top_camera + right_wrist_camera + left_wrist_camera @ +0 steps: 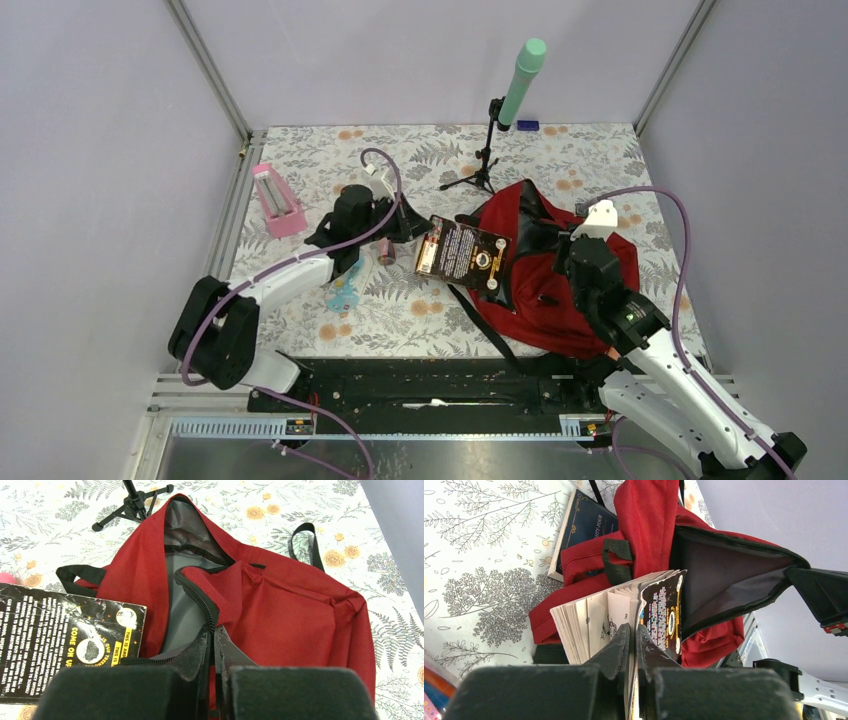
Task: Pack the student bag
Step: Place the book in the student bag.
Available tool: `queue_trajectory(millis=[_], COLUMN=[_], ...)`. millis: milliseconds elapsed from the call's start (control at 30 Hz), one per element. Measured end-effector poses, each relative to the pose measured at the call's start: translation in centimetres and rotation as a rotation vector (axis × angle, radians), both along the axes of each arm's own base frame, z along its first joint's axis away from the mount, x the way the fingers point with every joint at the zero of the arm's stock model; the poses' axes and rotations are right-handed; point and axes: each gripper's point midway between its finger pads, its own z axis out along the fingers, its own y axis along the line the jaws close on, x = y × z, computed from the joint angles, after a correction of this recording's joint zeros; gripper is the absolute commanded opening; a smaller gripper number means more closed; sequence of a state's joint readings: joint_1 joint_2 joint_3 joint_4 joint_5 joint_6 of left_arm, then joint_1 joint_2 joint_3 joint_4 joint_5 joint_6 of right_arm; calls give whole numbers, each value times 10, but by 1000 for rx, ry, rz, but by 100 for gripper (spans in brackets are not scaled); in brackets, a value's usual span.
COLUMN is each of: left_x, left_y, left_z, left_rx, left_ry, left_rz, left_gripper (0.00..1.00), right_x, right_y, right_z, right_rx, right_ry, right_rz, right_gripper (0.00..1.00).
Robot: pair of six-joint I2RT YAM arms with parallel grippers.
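Book-loading looks to be the step in hand. On the left arm, the left gripper [634, 639] is clamped on the cover of a black book [462, 255], pages fanning, right at the mouth of the bag [525, 285], which lies toward the right edge of the counter [400, 150]. The right gripper [212, 636] is pinched shut on the bag's zipper rim, lifting the mouth open. The next move likely calls for sliding the book into that gap without snagging the rim. The left arm reaches low across the counter's middle; the right arm bends in from the near right corner, over the bag.

The dark-red student bag [522, 302] lies slumped, its main compartment gaping open.
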State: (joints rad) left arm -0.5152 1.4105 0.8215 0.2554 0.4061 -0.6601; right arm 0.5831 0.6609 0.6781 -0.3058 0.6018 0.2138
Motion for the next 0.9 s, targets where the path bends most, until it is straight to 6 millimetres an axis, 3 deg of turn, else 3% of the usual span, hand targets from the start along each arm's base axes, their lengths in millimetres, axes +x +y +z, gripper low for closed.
queue_trajectory(millis=[200,367,767,900], left_x=[11,14,5,-3], left_y=[-4,-2,4,8], left_z=[-32,-71,-108,-123], left_rx=[42,107,135,135], left_ry=[22,91,169,208], left_rz=[2,17,29,33], left_gripper=[2,16,55,64], right_x=[1,2,2,2], right_y=[1,1,2,2], right_z=[-6,-6,-7,-8], right_rx=[-9,-8,-8,-10], right_ry=[16,17,20,23], right_rz=[0,1,0,1], right_gripper=[0,0,0,0])
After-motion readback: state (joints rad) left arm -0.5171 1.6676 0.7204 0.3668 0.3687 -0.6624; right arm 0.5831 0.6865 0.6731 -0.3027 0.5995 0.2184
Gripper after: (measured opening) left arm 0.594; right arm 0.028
